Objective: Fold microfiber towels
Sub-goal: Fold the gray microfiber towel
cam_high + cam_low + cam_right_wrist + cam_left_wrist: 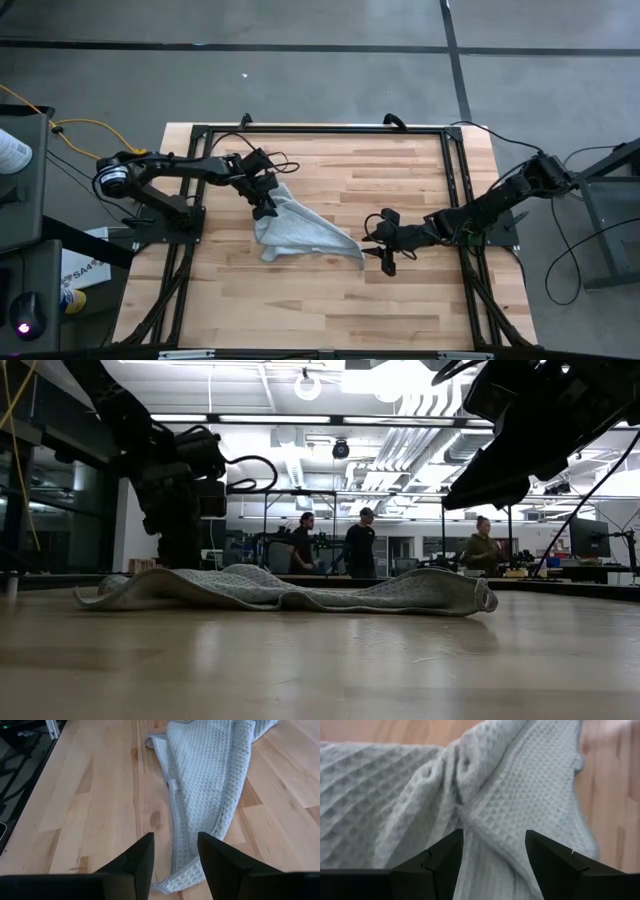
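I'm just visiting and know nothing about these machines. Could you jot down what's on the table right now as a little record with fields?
Item: one light grey waffle-weave towel, crumpled, not folded
Surface: wooden table
Left tool: open, over the towel's upper-left end, fingers straddling a ridge of cloth
Right tool: open, just beside the towel's right corner, holding nothing
Background: people stand in the room beyond the table
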Tool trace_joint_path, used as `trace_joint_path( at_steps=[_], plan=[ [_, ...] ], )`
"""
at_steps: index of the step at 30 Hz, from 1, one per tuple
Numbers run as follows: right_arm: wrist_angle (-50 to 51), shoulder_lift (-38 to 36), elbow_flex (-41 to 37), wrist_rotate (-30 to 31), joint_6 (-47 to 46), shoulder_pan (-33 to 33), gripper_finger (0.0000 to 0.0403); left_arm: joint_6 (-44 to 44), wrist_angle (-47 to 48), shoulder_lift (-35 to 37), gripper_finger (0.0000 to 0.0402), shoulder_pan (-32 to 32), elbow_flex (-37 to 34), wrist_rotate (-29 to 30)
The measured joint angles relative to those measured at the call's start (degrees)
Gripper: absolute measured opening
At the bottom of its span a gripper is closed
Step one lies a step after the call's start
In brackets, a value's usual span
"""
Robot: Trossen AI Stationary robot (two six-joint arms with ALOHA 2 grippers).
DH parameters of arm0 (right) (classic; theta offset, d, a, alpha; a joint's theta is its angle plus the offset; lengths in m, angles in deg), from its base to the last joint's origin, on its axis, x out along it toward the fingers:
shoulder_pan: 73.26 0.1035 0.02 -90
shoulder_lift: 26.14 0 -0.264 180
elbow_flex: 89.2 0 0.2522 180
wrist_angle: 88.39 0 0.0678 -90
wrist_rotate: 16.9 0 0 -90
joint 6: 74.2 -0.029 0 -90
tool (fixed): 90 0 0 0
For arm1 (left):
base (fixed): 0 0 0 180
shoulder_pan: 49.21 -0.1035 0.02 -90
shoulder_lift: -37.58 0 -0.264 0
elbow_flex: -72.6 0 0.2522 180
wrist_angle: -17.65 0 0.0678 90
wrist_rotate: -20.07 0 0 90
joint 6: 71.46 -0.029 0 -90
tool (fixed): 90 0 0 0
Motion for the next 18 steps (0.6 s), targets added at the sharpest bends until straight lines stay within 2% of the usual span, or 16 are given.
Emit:
trace_joint_path(
  at_steps=[5, 10, 18],
  plan=[
    [-0.9, 0.0, 0.0, -0.3, 0.0, 0.0, 0.0145, 0.3, -1.2, -2.4, 0.0214, 0.0, 0.0, -1.1],
    [-0.8, 0.0, 0.0, -0.5, 0.0, 0.0, 0.0145, 0.8, -5.2, -2.7, 0.0214, 0.0, 0.0, -4.8],
    [-0.8, 0.0, 0.0, -1.5, 0.0, 0.0, 0.0145, 1.6, -6.3, -2.7, 0.0214, 0.0, 0.0, -4.8]
  ],
)
